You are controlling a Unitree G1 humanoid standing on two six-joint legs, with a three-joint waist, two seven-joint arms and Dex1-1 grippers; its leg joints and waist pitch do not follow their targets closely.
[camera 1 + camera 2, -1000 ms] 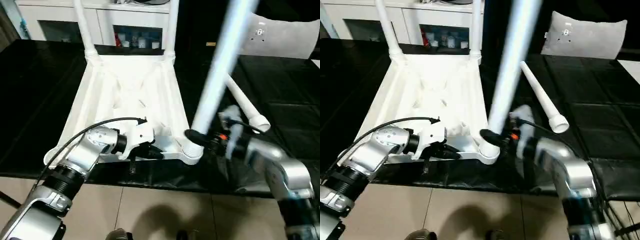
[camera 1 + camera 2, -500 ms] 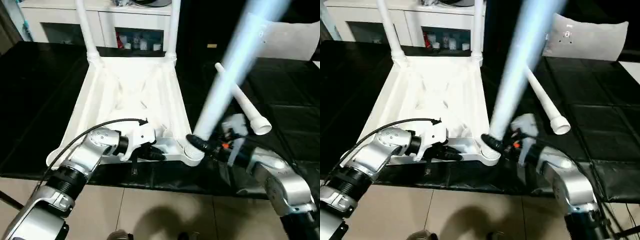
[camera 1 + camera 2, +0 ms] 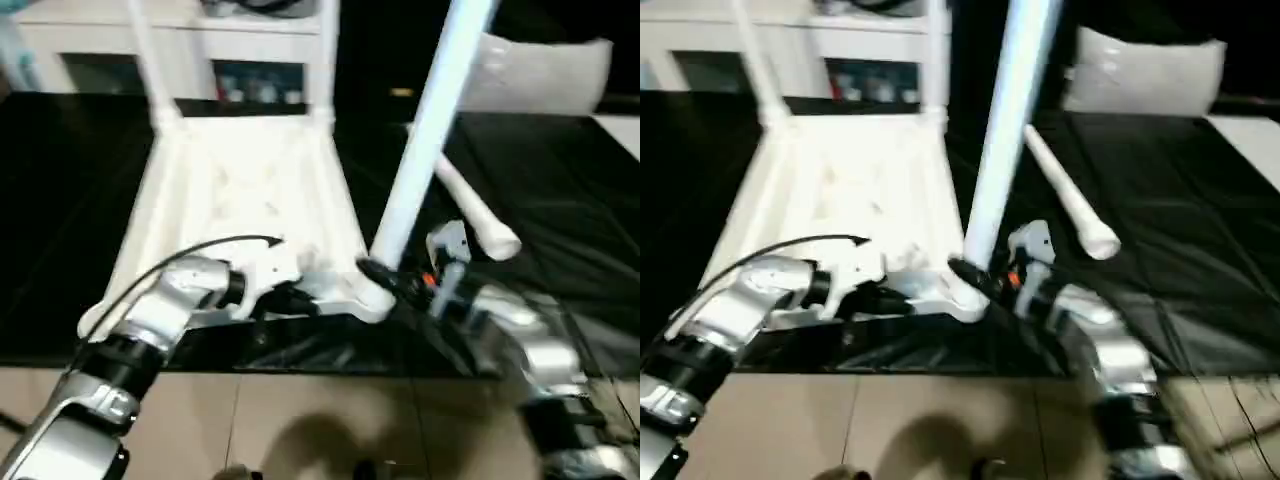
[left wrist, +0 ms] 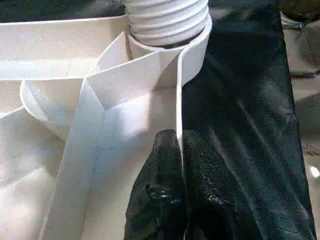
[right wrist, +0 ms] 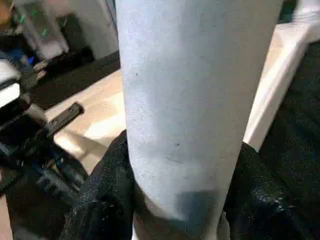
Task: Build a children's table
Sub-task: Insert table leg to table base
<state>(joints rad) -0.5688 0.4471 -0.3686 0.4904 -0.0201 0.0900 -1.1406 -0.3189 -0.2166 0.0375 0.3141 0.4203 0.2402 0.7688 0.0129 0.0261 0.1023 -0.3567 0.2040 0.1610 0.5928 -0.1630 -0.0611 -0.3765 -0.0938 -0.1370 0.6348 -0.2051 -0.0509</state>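
Right now I am working over the black-covered worktop, where the large white ribbed plastic tabletop is lying upside down with two legs already standing in its far sockets. My right tool is gripping the long white tapered leg near its base, seating it in the near corner socket; I judge it needs keeping upright while pressing down. My left tool is pinching the tabletop's thin rim, steadying it. One spare white leg is lying just beside, possibly crowding my right arm.
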